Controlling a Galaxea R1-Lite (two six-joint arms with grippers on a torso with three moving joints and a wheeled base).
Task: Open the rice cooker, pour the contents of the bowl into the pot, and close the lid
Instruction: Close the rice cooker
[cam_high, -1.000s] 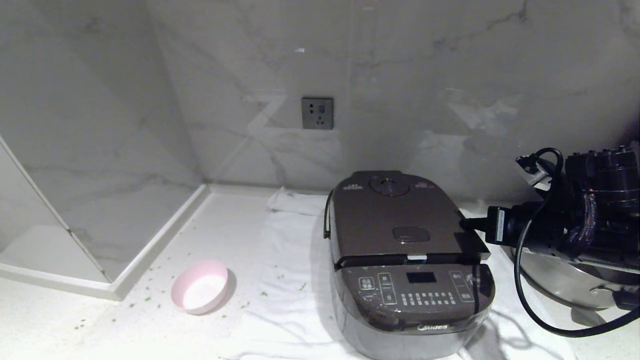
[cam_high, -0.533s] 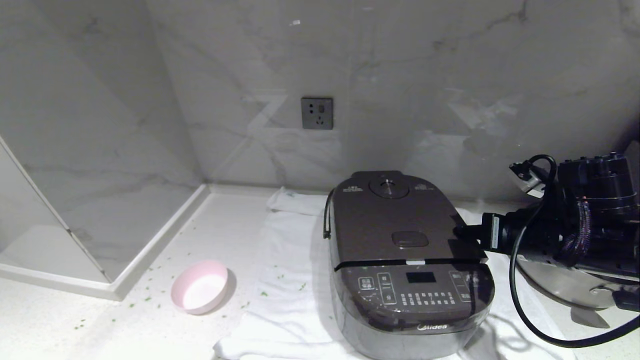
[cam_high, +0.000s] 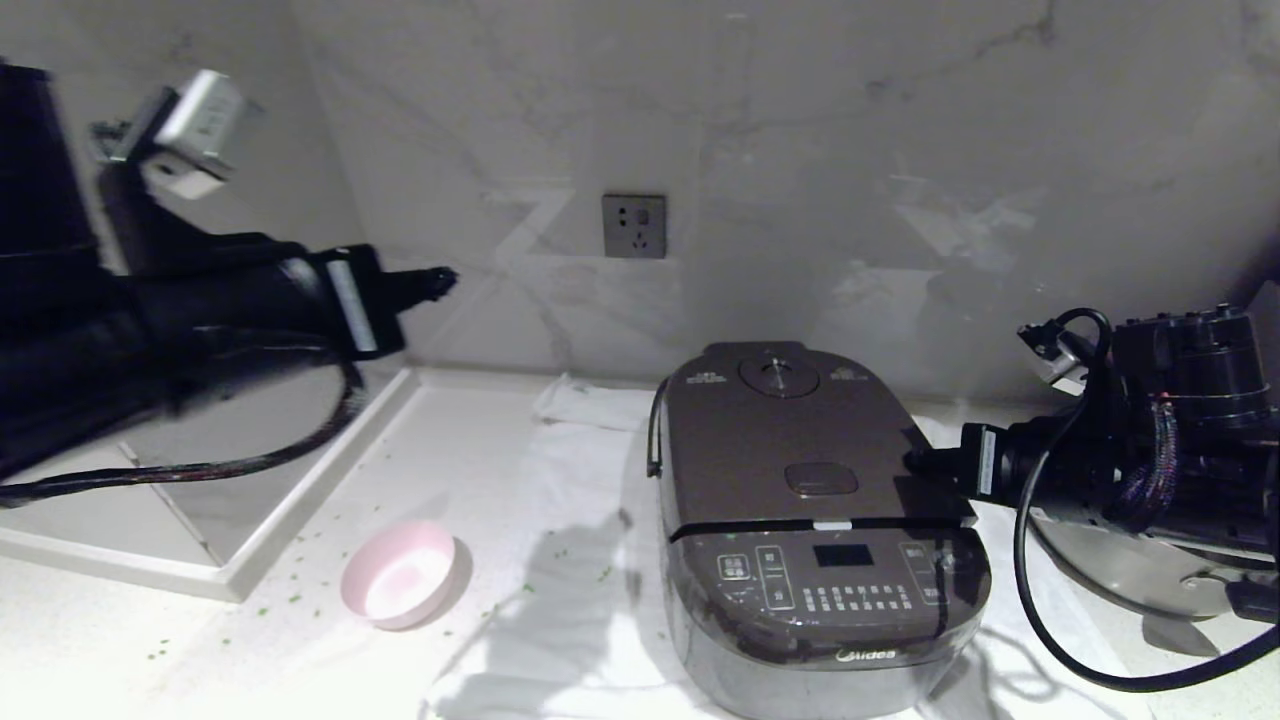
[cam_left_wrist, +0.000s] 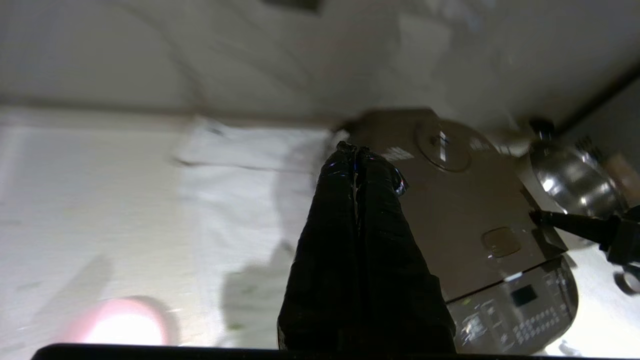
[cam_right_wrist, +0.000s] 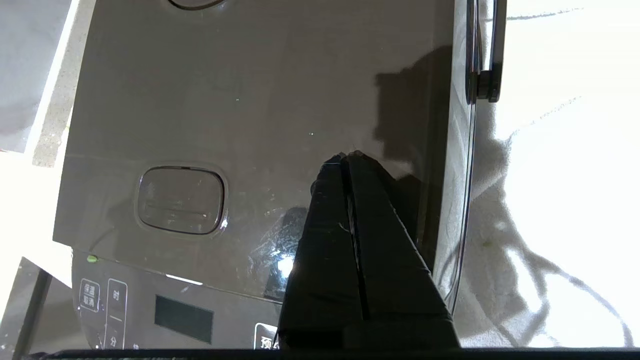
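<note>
One cooker (cam_high: 815, 530) stands on a white cloth (cam_high: 570, 560) at centre-right of the counter; its lid (cam_high: 800, 450) lies flat and shut, long axis running from the wall toward me; the pot is hidden beneath it. One steel pan (cam_high: 1140, 570) sits behind my right arm. One bowl (cam_high: 398, 574) rests on the counter left of the cloth, upright; it looks empty, though glare on the inside leaves that uncertain. Green bits (cam_high: 300, 597) lie scattered around it; too many and too small to count.

My right gripper (cam_high: 915, 462) is at the lid's right edge, fingers pressed together, tip at or just above the surface; the release button (cam_high: 820, 479) lies just to its left. My left gripper (cam_high: 440, 282) hangs high by the wall, well apart from everything, fingers pressed together and carrying nothing; the bowl lies below it and nearer me. The right arm is the nearer to the lid, the left to the bowl. I judge the lid closed and the task near its end.
</note>
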